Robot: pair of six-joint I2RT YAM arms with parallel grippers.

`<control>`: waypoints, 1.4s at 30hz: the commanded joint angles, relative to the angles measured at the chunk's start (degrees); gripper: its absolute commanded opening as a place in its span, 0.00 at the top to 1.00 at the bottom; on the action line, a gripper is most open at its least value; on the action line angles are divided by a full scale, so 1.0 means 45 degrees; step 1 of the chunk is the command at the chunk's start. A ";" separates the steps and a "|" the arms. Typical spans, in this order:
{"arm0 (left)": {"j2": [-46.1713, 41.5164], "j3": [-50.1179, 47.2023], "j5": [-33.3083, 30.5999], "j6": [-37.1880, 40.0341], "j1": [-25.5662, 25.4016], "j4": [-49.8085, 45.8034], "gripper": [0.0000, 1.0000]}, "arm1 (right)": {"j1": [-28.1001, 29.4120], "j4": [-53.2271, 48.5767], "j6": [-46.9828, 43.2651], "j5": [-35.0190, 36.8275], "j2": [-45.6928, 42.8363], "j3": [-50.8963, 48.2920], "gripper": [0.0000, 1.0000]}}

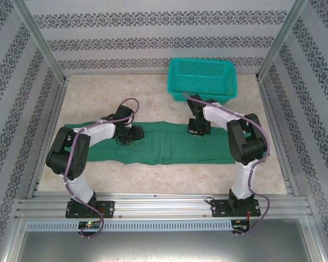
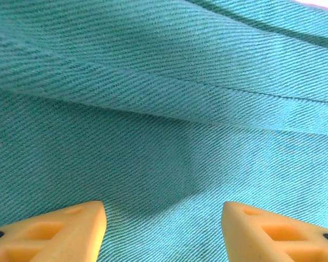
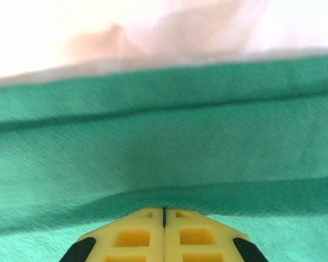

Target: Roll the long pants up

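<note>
Fingers [image 2: 60,232] of the left gripper [image 2: 163,212] were held apart over the long pants [image 1: 180,144], the right gripper's [image 3: 164,213] pressed together close to the same garment.

Seen from above, the light is bright, even and diffuse and the picture sharp, with only faint soft shadows under the arms on the long pants [image 1: 175,146]. In the left wrist view the weave is crisp mid-frame, a soft shadow lies on the cloth ahead of the left gripper [image 2: 164,232], and its near fingers are slightly blurred. In the right wrist view the table [image 3: 153,27] is blown out to whitish-pink glare, the cloth looks soft and unfocused, and a dim shadow sits just beyond the right gripper [image 3: 164,215].
</note>
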 commanded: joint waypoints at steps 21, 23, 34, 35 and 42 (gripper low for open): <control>0.0030 0.1262 -0.0336 0.1963 -0.0308 -0.2354 0.31 | -0.0831 0.0064 -0.0209 0.0488 -0.1763 0.0029 0.93; 0.0393 0.1761 -0.0377 0.2047 -0.0293 -0.2583 0.32 | -0.0301 0.0038 -0.0146 0.0451 -0.2220 -0.0508 0.94; 0.1165 0.2533 -0.0215 0.1900 -0.0294 -0.2678 0.77 | 0.0548 0.0704 0.0344 0.0505 -0.2799 -0.2600 1.00; 0.1181 0.2527 -0.0291 0.1888 -0.0307 -0.2658 0.71 | 0.0575 0.0754 0.0343 0.0479 -0.2804 -0.2661 1.00; 0.1505 0.3000 -0.0702 0.1872 -0.0293 -0.2759 0.60 | 0.0722 0.0932 0.0452 0.0504 -0.2752 -0.2806 1.00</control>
